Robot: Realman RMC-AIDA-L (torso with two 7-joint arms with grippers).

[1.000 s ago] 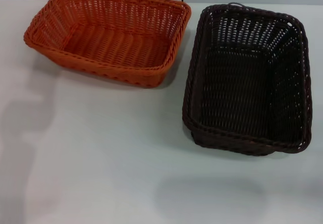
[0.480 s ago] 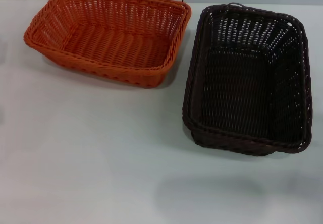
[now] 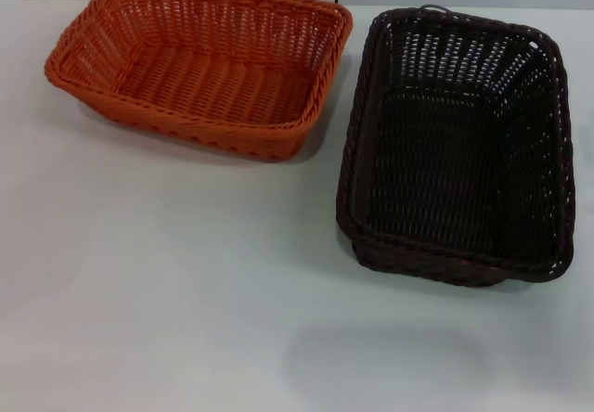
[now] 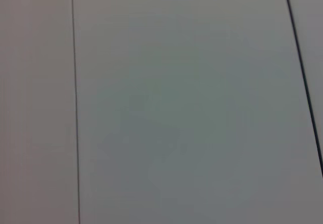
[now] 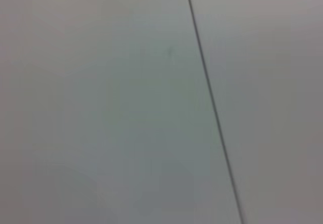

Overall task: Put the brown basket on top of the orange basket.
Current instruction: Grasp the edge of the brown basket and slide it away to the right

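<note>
The brown basket (image 3: 457, 148) sits upright on the white desk (image 3: 167, 291), to the right of the orange basket (image 3: 200, 59), their near corners almost touching. Neither gripper is in view; state of the fingers cannot be determined.

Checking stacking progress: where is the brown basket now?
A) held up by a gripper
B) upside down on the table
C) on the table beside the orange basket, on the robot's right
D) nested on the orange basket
C: the brown basket sits upright on the table beside the orange basket; no gripper in view.
</note>
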